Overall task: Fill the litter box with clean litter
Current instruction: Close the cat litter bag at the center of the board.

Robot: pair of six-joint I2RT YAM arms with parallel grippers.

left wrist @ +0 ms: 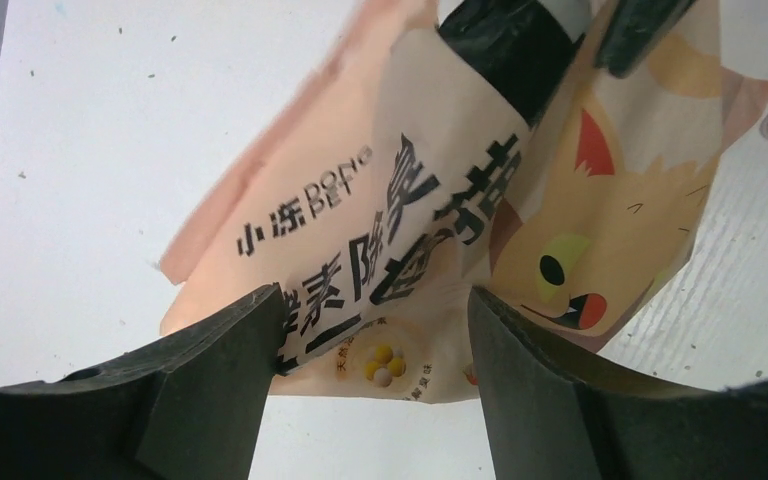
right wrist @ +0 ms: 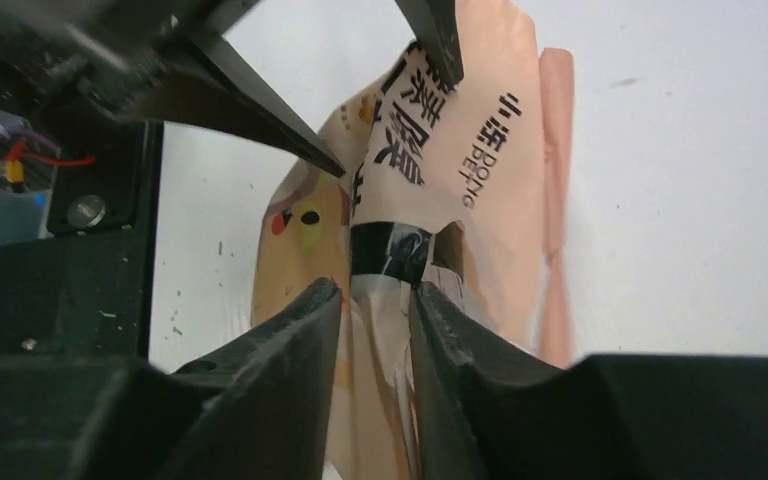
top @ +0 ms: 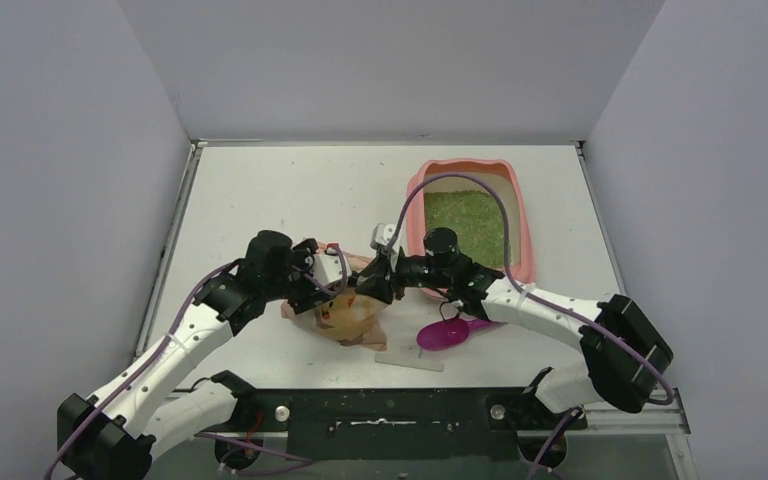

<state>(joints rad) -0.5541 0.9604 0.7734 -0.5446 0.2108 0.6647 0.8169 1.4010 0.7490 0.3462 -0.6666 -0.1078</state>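
At the near edge of the tabletop (top: 260, 200), just beyond the arm bases, a clear flat strip (top: 410, 358) is seen lying, and just past it a magenta scoop (top: 448, 333) is laid beside the right arm's forearm. Slightly farther in, near the middle, a peach cat-litter bag (top: 345, 318) is found between the two arms, printed with black Chinese characters and a cartoon cat face (left wrist: 580, 250). The bag is met from the left by the left gripper (left wrist: 375, 295), whose jaws are spread wide on either side of the bag's edge with nothing pinched between them, so the bag is released on that side. From the right, the bag is met by the right gripper (right wrist: 375, 290): its jaws are partly open and opening around the crumpled neck of the bag, just below a band of black tape (right wrist: 390, 252). A few dark and green specks are scattered over the white surface around the bag. Farther back and to the right, well apart from the bag, the pink litter box (top: 415, 212) is set flat on the tabletop, with its wide rim facing up. Inside it, a speckled green bed of litter (top: 465, 222) is spread across the floor, while the pale inner wall at the far end is left showing. The box is crossed from above by the purple cable of the right arm.
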